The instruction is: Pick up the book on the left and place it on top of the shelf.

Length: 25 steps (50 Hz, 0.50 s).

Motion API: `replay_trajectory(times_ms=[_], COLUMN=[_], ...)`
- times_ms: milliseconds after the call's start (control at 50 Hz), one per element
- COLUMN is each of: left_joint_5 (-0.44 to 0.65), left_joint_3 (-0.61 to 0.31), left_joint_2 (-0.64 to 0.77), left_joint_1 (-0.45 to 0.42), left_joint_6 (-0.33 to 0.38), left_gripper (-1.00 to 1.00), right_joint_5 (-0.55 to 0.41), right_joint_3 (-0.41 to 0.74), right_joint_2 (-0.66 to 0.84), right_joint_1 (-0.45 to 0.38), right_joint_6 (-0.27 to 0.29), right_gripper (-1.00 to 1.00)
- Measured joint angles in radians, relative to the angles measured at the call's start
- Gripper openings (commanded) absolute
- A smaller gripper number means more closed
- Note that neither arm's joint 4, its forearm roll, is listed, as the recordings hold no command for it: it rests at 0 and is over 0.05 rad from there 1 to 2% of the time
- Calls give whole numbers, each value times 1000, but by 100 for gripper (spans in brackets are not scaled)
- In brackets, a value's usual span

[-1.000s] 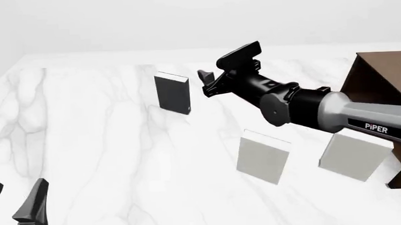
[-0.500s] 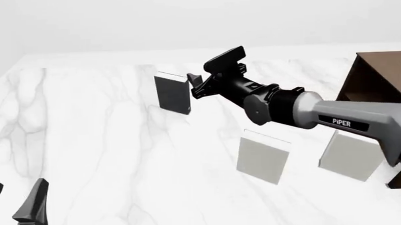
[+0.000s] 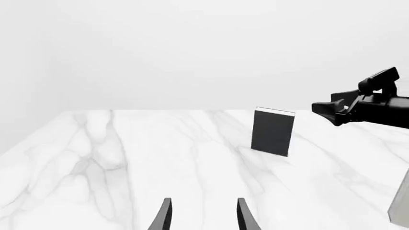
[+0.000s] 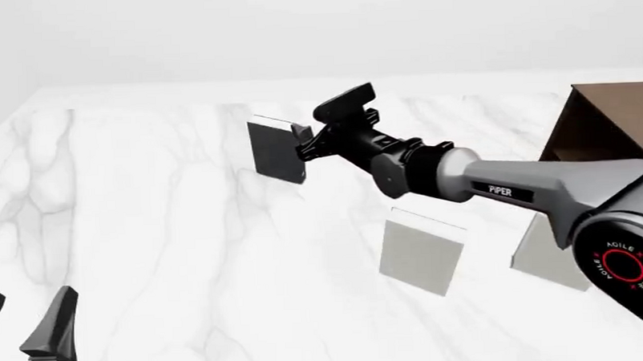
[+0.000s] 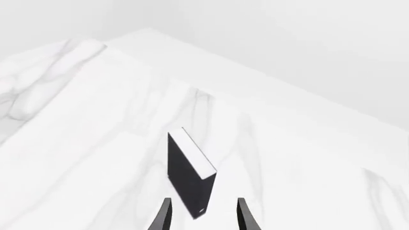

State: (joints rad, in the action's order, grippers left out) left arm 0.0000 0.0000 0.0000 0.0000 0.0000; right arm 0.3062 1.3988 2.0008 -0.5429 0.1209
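Black and upright, the book (image 4: 275,151) stands toward the tabletop's far edge, left of two pale books (image 4: 422,251). I've carried the right gripper (image 4: 317,132) across to its top corner within the last second; its fingers are spread, straddling nothing yet. The left gripper (image 4: 27,323) idles released at the near-left corner. The shelf (image 4: 608,122) waits right.

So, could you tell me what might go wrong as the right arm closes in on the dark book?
1. The book stands upright on its edge, so a nudge from the right gripper could topple it before the open jaws close.
2. In the right wrist view the book sits tilted between the jaws, so the grasp may catch a corner and slip.
3. Carrying it to the shelf takes it over two pale books, which a low swing might clip.
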Motion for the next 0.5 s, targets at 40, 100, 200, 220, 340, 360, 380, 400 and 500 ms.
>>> replay_trajectory(times_ms=[40,100,200,220,340,360,380,400,500], left_joint_5=[0,0,0,0,0,0,0,0,0], left_joint_3=[0,0,0,0,0,0,0,0,0], left_joint_2=[0,0,0,0,0,0,0,0,0], left_joint_1=[0,0,0,0,0,0,0,0,0], left_joint_6=[0,0,0,0,0,0,0,0,0], left_gripper=[100,100,100,100,100,100,100,100,100], right_joint_5=[-1,-2,-2,-2,-4,-4,-4,-4,-4], right_joint_3=[10,24,47,52,82,87,92,97,116], right_joint_2=[10,24,46,51,82,88,93,99,123], right_joint_1=[1,4,7,8,12,13,13,14,13], right_joint_6=[0,-1,-3,-4,-8,-9,-9,-10,-14], right_gripper=[100,100,100,100,100,100,100,100,100])
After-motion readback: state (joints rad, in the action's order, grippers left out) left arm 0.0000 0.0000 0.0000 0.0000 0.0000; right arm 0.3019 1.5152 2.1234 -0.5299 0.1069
